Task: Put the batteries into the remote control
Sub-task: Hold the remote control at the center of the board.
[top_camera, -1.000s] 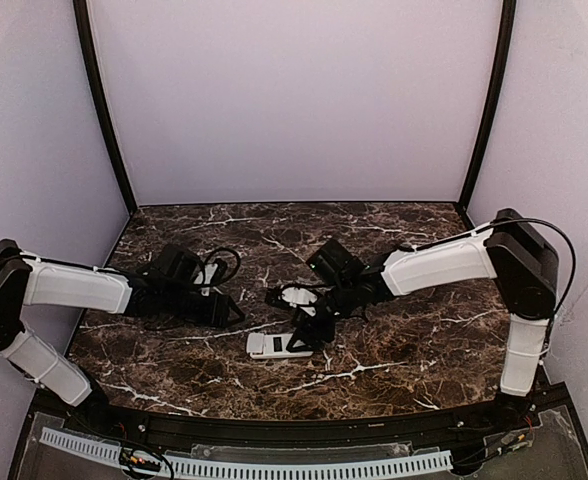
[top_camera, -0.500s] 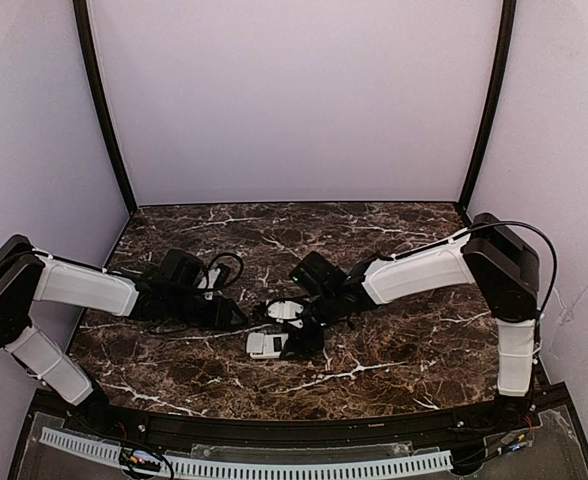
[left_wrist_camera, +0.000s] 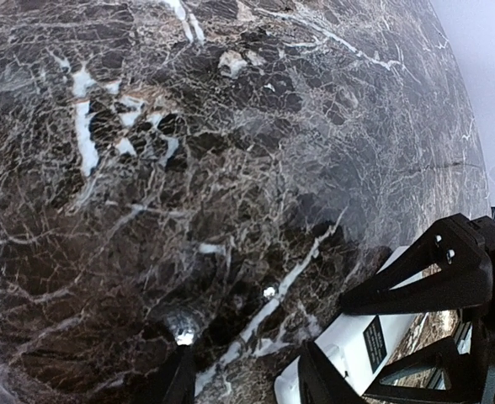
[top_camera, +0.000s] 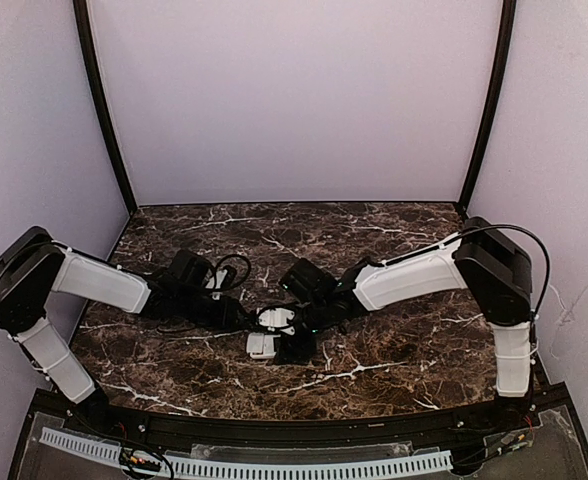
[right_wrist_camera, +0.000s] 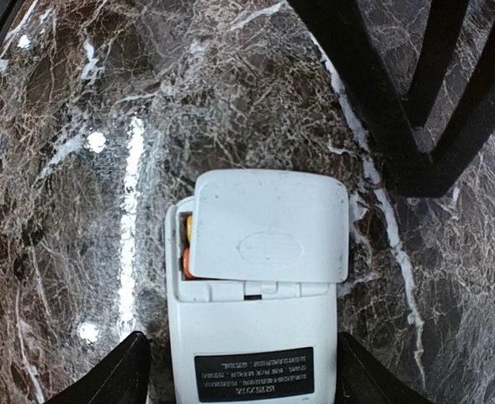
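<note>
The left tool (left_wrist_camera: 246,383) lies low over the dark marbled tabletop (top_camera: 404,345), left of centre, and points toward the middle. Its two fingers stand apart with marble and a white corner of the remote control showing between them, and it has hold of nothing.

Just past its tips, near the middle of the tabletop, the remote control (top_camera: 262,345) lies flat with its white back up. In the right wrist view a black label (right_wrist_camera: 253,373) sits at the near end. At the far end a small white cover (right_wrist_camera: 268,236) rests askew over the battery recess, shifted so that it overhangs one long edge of the remote control. Along the uncovered strip of the recess, the orange ends of the batteries (right_wrist_camera: 185,257) show inside it.

The right tool (right_wrist_camera: 243,370) hangs directly over the remote control, reaching in from the right. Its fingers are spread wide, one on each side of the labelled end. A sliver of tabletop shows between one finger and the white edge. The other finger sits right at the edge, and I cannot tell whether it touches. It clamps nothing.
</note>
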`<state>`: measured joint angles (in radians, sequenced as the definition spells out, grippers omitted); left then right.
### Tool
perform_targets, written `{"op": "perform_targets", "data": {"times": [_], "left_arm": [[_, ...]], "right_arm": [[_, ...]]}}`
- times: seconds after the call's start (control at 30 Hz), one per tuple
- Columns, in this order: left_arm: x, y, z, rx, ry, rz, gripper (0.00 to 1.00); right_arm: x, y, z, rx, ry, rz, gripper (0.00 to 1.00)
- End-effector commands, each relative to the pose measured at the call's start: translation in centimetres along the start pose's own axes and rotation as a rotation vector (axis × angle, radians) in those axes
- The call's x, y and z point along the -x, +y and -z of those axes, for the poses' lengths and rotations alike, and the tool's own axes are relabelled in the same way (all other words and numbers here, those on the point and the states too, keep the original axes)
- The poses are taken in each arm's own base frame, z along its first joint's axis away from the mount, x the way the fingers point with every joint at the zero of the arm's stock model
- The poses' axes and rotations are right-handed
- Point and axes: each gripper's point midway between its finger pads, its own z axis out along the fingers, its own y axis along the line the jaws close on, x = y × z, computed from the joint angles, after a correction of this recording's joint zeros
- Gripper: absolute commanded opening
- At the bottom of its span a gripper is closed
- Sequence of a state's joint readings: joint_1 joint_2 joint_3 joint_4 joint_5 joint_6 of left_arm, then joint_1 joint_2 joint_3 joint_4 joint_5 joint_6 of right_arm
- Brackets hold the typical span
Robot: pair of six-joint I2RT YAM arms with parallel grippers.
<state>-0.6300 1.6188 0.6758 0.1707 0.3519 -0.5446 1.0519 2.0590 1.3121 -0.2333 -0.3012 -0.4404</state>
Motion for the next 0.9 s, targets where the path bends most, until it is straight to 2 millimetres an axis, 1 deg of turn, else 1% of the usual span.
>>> {"op": "perform_targets", "data": {"times": [0.0, 0.23, 0.43, 0.67, 0.87], "left_arm": [[1.0, -0.7, -0.3, -0.041, -0.012, 0.005, 0.42], [0.8, -0.7, -0.8, -0.047, 0.004, -0.002, 0.39], [0.4, -0.5, -1.7, -0.061, 0.028, 0.010, 0.35], [0.0, -0.2, -1.8, -0.060, 0.032, 0.022, 0.32], [-0.3, -0.1, -1.6, -0.051, 0.037, 0.023, 0.27]], "right_arm": [[0.7, -0.2, -0.8, -0.025, -0.001, 0.015, 0.71], [0.2, -0.5, -1.4, -0.036, 0.013, -0.005, 0.67], [-0.1, -0.6, -1.5, -0.044, 0.021, -0.020, 0.64], [-0.6, -0.9, -1.8, -0.064, 0.035, -0.041, 0.59], [-0.8, -1.3, -1.9, -0.088, 0.041, -0.056, 0.58]]}}
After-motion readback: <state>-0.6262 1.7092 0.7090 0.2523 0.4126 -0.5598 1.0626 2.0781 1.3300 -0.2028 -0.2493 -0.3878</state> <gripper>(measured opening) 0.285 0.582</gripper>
